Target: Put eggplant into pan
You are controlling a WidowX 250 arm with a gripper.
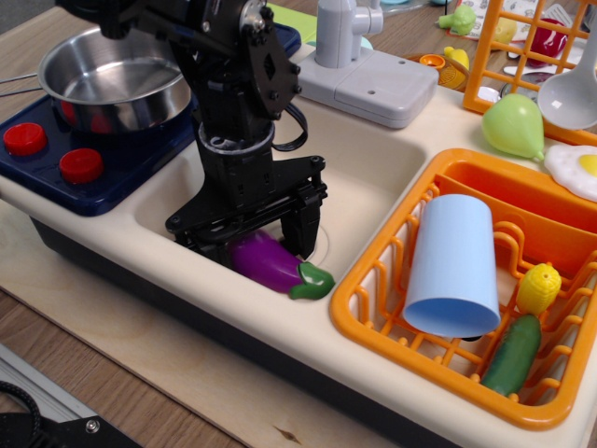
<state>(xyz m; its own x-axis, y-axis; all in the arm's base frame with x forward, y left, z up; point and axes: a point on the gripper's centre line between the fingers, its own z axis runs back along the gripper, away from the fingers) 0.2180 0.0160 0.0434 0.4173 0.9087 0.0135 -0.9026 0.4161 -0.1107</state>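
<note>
A cream toy sink (373,177) is set in a counter on a wooden table (112,373), with an orange dish rack (373,308) beside it. The gripper (256,245) grasps the eggplant (270,262) in the basin, fingers clamped on its purple body. The pan (112,79) sits on the blue stove (121,159) at the far left.

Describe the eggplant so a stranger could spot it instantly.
Find the cream sink between the blue stove and orange rack. The eggplant lies at its near edge, between the black gripper jaws. It is glossy purple with a green cap, unlike the dark green cucumber.
</note>
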